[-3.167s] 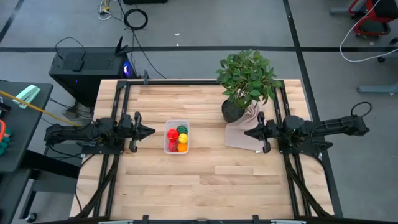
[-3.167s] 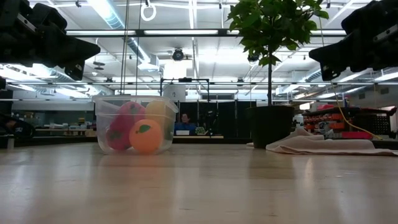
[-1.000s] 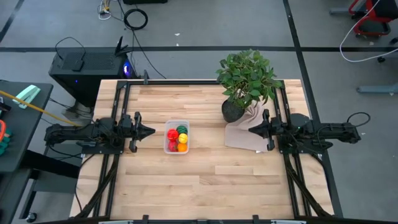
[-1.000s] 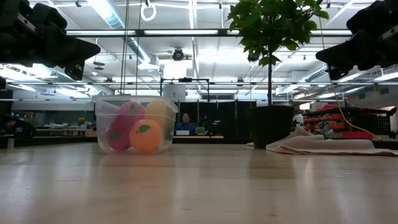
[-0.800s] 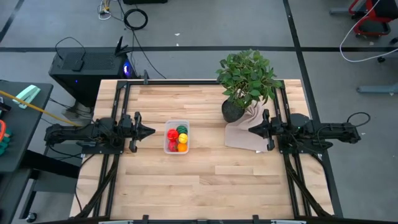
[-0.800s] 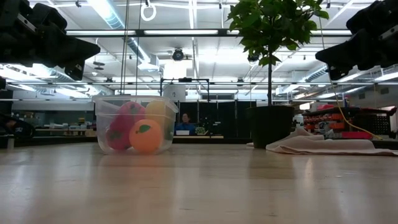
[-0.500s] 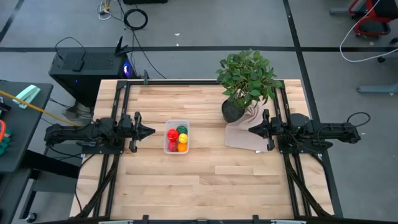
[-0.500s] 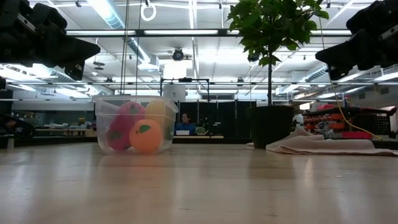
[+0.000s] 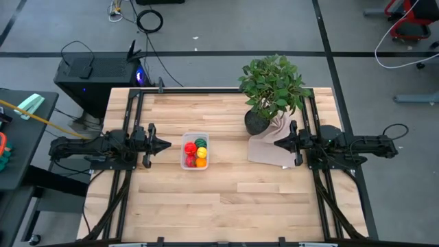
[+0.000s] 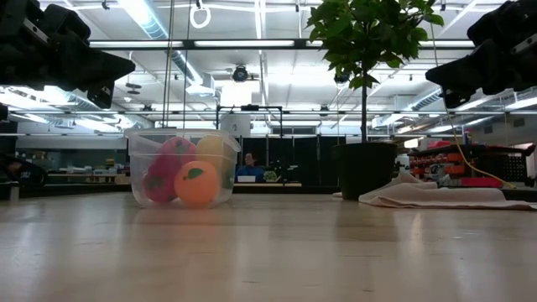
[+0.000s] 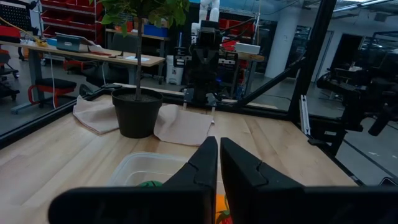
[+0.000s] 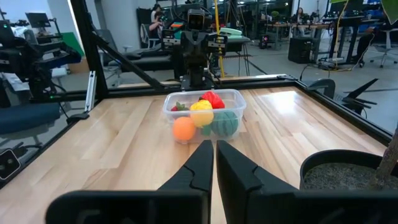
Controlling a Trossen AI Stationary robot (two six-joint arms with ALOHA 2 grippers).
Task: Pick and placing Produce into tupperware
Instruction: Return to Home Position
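Okay, tupperware point(image 9: 195, 151) sits upright on the wooden surface point(image 9: 226, 199), a bit left of the middle, between the two arms. It is clear plastic with no lid on it. Five produce pieces are inside: a red strawberry point(image 9: 189, 148), a red pepper, a green piece point(image 9: 201, 143), a yellow piece point(image 9: 201, 153) and an orange one point(image 9: 200, 162). In the low view the orange one presses against the near wall, with the red and yellow ones behind it. All five are packed close together, and nothing lies loose on the wood around the container.

Left claw point(image 9: 164, 145) hangs just left of the tupperware, apart from it and raised well off the surface. It points toward the container. Its fingers are clenched together and hold nothing; the left wrist view shows only a thin seam between them.

Right claw point(image 9: 276, 144) hangs on the right side, well apart from the tupperware and also raised. It points toward the centre. Its tip is above the beige cloth point(image 9: 264, 152). Its fingers are clenched too, with nothing between them.

Potted plant point(image 9: 271, 86) stands at the back right in a dark pot. The pot rests at the rear edge of the cloth, near the right claw. The cloth lies rumpled and flat on the surface in front of the pot.
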